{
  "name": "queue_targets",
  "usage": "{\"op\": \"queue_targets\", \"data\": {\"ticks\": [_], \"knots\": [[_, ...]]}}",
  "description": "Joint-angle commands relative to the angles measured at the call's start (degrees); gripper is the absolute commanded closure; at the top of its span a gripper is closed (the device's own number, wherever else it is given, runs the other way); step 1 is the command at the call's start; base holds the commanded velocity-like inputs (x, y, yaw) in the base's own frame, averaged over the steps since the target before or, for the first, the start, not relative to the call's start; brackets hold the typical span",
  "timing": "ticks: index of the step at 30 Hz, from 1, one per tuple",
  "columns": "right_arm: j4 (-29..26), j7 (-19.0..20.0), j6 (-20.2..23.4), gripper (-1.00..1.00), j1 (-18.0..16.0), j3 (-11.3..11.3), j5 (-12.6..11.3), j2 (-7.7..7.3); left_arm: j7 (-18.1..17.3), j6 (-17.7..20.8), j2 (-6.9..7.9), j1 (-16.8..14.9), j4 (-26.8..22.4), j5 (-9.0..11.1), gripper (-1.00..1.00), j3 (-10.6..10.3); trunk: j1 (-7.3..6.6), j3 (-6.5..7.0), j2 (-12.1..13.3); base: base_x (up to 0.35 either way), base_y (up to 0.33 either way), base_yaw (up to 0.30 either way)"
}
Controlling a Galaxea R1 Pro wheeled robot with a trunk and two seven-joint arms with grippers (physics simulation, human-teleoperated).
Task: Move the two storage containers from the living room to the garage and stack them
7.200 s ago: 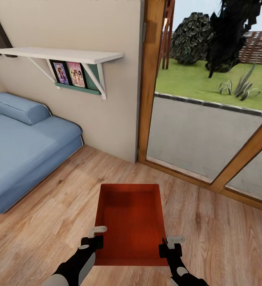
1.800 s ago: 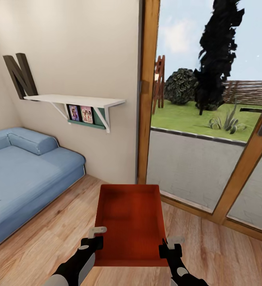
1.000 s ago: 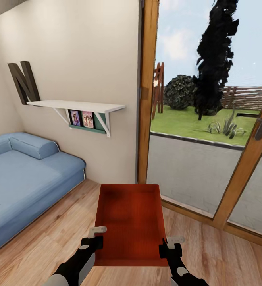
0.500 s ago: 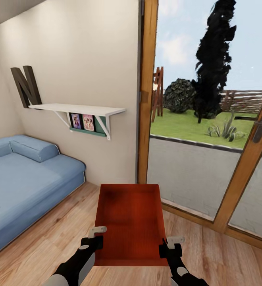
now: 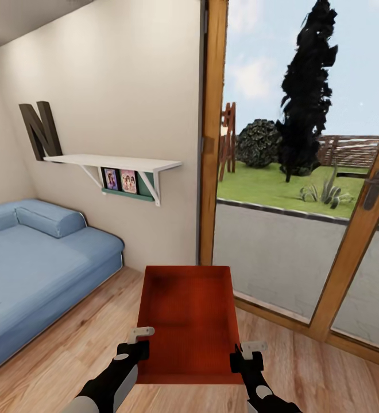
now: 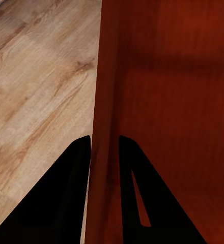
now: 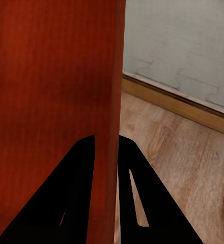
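Note:
I hold one red-orange storage container (image 5: pixel 186 321) level in front of me, above the light wood plank floor (image 5: pixel 69 350) of the living room. My left gripper (image 5: pixel 136 344) is shut on its left wall (image 6: pixel 106 127), one finger on each side. On the opposite side, my right gripper (image 5: pixel 244 357) is shut on the right wall (image 7: pixel 114 101). The container is empty inside. The garage is out of view.
A blue sofa (image 5: pixel 34 264) lies at the left against the cream wall. A white shelf (image 5: pixel 118 163) with pictures and a dark letter N (image 5: pixel 39 129) hang on that wall. A wooden-framed glass door (image 5: pixel 212 132) stands ahead and to the right, with paving and garden outside.
The head view has tilted upward, so wall, shelf and sofa sit lower in the picture. Container and both grippers keep the same place and grip.

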Motion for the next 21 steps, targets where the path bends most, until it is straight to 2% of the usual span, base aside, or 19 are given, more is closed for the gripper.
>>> {"op": "queue_targets", "data": {"ticks": [1, 21], "knots": [[-0.1, -0.4, -0.3, 1.00, -0.1, -2.2, -0.1, 0.01, 1.1, 0.4, 0.10, 0.0, -0.1, -0.1, 1.00, -0.1, 0.00, 0.03, 0.0, 0.000, 0.000, 0.000], [-0.1, -0.4, -0.3, 1.00, -0.1, -2.2, -0.1, 0.01, 1.1, 0.4, 0.09, 0.0, -0.2, -0.1, 1.00, -0.1, 0.00, 1.89, 0.0, 0.000, 0.000, 0.000]]}}
